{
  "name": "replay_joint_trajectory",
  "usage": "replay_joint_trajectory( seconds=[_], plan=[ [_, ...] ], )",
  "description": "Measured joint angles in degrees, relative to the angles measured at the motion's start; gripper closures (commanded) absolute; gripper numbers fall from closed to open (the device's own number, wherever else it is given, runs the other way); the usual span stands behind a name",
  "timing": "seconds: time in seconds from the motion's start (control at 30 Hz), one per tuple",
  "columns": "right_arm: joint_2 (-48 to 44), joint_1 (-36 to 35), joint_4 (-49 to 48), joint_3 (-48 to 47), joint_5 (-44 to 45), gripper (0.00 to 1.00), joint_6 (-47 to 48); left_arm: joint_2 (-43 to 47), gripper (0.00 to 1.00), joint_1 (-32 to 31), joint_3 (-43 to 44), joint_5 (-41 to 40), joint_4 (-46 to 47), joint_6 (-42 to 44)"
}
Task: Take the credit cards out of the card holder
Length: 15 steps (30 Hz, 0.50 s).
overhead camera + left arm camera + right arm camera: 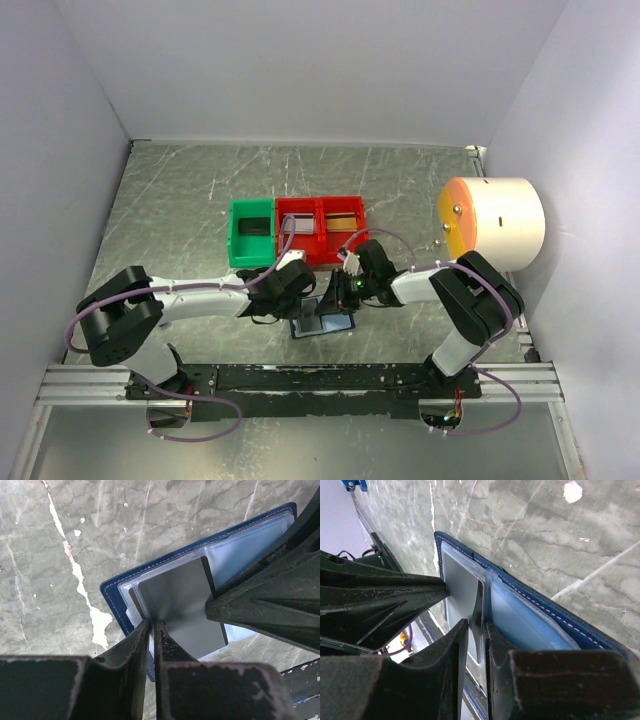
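Grey table (180, 200), card holder (111, 596), wrist views' silvery card (180, 600), seemingly pinched

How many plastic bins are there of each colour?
Green plastic bin: 1
Red plastic bins: 2
Total: 3

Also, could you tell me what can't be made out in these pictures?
Top view: the left gripper and right gripper cover part of the card holder, so its cards cannot be counted.
Left wrist view: the grey card hides whatever lies beneath it.
Top view: contents of the green bin and red bins are too small to identify.
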State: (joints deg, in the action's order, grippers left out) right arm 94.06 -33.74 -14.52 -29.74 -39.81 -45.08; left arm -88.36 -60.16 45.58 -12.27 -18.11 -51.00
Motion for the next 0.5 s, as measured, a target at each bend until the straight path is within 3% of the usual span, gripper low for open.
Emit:
replay_joint_trajectory(
  seconds=[0.13,0.3,0.5],
  plan=[
    [0.4,0.3,-5.5,2.5,-1.1,0.99,-2.4,0.3,0.84,0.0,-0.4,0.0,0.3,0.0],
    [1.4,0.4,-14.0,6.9,-2.7,1.0,-8.2,0.7,0.86,0.0,-1.1,0.0,1.0,-0.1],
    [0.3,2.2,-15.6,8.5,-3.3,1.0,-9.8,0.9,0.86,-0.1,-1.6,0.0,2.2,-0.7]
  ],
)
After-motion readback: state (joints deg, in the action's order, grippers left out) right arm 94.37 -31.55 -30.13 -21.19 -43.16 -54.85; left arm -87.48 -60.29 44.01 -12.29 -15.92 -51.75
